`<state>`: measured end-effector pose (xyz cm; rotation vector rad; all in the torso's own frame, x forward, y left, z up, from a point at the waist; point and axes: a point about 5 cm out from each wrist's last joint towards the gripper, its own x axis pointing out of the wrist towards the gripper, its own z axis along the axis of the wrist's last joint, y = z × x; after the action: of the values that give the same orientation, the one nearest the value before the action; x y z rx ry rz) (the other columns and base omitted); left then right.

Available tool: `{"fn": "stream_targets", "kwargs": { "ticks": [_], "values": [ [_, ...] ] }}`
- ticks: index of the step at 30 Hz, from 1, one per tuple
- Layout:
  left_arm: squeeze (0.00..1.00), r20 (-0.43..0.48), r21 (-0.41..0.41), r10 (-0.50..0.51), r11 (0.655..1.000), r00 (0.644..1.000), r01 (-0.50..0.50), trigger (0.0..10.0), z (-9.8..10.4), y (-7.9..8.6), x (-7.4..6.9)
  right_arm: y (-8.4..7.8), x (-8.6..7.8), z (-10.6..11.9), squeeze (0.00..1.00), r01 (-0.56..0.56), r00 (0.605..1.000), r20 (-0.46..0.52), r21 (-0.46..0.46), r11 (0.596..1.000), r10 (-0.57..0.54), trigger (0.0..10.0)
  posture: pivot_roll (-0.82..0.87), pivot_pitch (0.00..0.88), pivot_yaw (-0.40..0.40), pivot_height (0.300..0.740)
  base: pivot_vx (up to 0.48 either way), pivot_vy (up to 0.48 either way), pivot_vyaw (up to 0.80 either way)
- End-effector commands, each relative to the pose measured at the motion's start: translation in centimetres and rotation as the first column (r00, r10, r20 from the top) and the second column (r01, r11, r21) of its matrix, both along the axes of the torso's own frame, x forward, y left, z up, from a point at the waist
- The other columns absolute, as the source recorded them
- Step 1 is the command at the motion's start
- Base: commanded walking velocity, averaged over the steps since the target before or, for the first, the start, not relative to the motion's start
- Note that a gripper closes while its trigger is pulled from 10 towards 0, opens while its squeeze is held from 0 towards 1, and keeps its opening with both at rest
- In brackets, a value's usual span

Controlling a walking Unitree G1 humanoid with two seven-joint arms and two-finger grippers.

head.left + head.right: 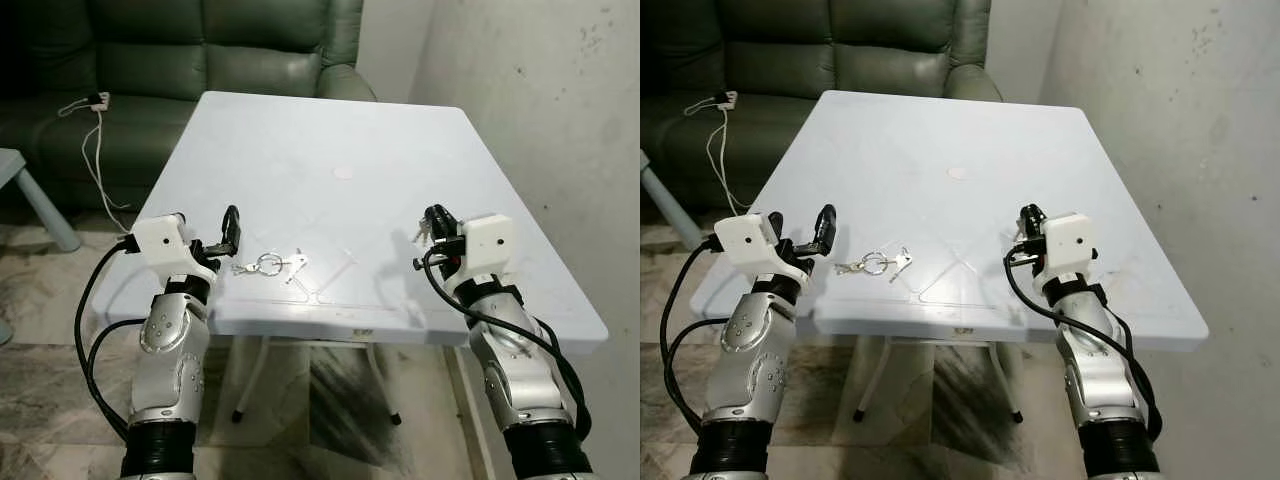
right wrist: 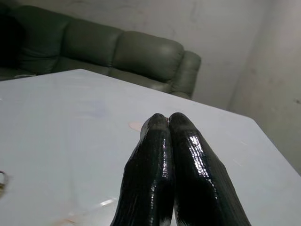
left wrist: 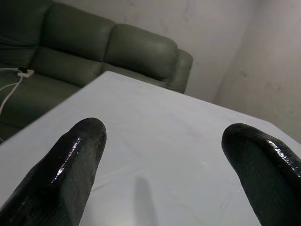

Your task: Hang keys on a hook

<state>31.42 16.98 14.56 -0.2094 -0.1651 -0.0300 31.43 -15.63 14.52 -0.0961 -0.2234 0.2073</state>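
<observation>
Keys (image 1: 268,265) flat on worktop (image 1: 330,130), near front edge, just beside left pincer (image 1: 229,236) on its inner side; not yet held. Left pincer released, fingers (image 3: 70,165) spread wide, hovering low over worktop. Right pincer (image 1: 436,222) clenched, fingers pressed together, small bunch of keys held between them, well apart from keys on worktop. No hook found in any view.

Step judged: pick-up by left pincer. Recommended: shift inward, centre over ring, descend until tips touch worktop, pinch ring rather than a loose blade. Risk: thin flat metal sliding away on smooth surface
</observation>
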Motion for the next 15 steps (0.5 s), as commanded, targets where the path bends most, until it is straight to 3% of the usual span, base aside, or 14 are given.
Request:
{"fn": "stream_targets", "kwargs": {
  "ticks": [1,15],
  "values": [
    [0.0,0.014,-0.004,-0.003,1.0,1.0,0.003,10.0,0.54,-0.05,0.0,0.1,-0.15,0.54,0.0,-0.003,1.0,0.019,0.006,1.0,0.003,10.0,0.04,0.0,-0.09,0.74,0.0,0.304,0.0],
    [0.0,0.013,-0.015,0.004,1.0,1.0,-0.004,10.0,0.52,0.04,-0.09,0.15,-0.28,0.57,0.0,-0.013,1.0,0.016,0.001,1.0,0.013,10.0,0.04,0.0,-0.098,0.74,0.0,0.303,0.0]
  ]
}}
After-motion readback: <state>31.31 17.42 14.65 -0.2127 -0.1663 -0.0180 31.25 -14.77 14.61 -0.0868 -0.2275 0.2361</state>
